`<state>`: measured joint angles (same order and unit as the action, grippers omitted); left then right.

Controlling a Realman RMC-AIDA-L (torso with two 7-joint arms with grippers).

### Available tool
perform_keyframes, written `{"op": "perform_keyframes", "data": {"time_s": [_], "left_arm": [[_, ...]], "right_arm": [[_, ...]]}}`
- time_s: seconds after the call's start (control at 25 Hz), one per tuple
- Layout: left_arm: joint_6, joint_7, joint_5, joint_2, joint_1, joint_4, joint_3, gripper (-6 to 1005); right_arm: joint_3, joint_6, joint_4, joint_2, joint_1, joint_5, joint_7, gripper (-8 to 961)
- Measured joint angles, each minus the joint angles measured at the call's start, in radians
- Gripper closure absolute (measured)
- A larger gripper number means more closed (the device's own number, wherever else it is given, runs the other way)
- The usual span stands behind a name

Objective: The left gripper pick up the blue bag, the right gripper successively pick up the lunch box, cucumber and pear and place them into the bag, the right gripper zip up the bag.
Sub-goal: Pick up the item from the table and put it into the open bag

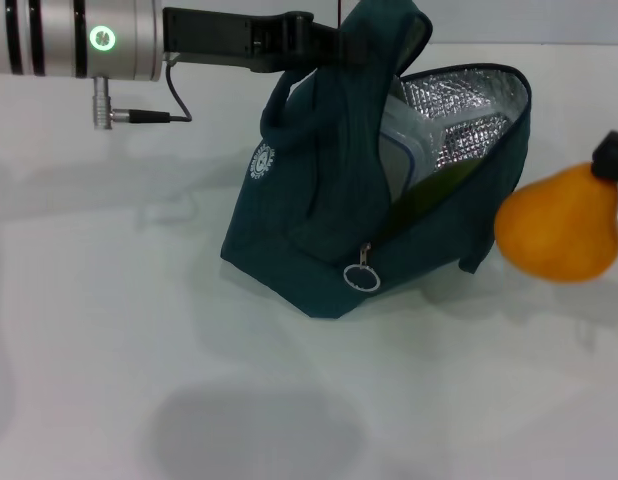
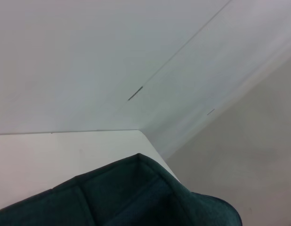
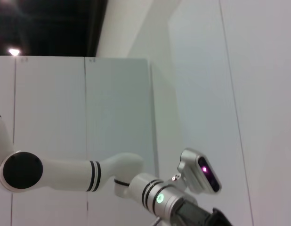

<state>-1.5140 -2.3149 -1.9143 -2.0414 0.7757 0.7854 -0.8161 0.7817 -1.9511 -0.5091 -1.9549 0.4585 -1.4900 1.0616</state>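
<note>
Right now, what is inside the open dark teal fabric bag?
Inside the dark teal fabric bag: silver foil lining, the clear plastic lunch box and the dark green cucumber beside it. Their lower parts are hidden.

Bag mouth open on my right, half filled; bare table in front.

My left gripper (image 1: 334, 42) pinches the upper flap of the dark teal fabric lunch bag (image 1: 319, 230), so its foil-lined mouth gapes toward my right, where my right gripper (image 1: 611, 158) carries the plump orange-yellow pear (image 1: 559, 225) just beside the rim. Inside, the clear plastic lunch box (image 1: 397, 150) and the dark green cucumber (image 1: 434, 190) fill the lower part; room remains above them. The white table (image 1: 109, 350) lies bare before the bag.
</note>
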Motion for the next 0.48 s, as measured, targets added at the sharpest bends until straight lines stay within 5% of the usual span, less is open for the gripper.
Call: {"op": "perform_keyframes", "data": {"time_s": [0.48], "left_arm": [[-0.017,-0.023,0.0,-0.02,0.009,0.0,-0.009,934]], "right_arm": [[-0.001,0.095,-0.055,0.005,0.128,0.084,0.003,910]]}}
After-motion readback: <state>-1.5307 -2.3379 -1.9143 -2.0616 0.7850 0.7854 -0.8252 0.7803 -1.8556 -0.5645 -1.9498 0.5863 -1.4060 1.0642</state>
